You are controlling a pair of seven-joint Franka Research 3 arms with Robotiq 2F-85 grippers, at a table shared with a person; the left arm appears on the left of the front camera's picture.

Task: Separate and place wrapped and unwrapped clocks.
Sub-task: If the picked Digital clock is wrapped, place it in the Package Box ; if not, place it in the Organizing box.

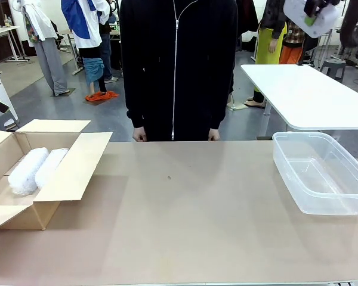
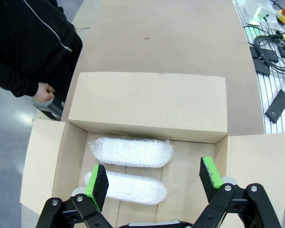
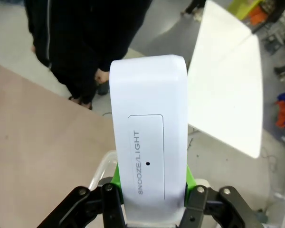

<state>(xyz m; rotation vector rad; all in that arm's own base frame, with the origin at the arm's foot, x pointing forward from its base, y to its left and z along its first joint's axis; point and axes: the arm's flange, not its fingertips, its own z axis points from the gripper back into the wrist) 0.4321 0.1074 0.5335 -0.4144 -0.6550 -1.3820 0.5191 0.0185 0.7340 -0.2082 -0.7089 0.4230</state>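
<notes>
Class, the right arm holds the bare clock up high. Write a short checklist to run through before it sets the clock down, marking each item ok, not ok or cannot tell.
1. Right gripper shut on the unwrapped clock: ok.
2. Plastic bin holds nothing: ok.
3. Both wrapped clocks lie in the cardboard box: ok.
4. Left gripper open, over the box: ok.
5. Person's hands away from the bin: ok.
6. Clock directly above the bin: cannot tell.
</notes>
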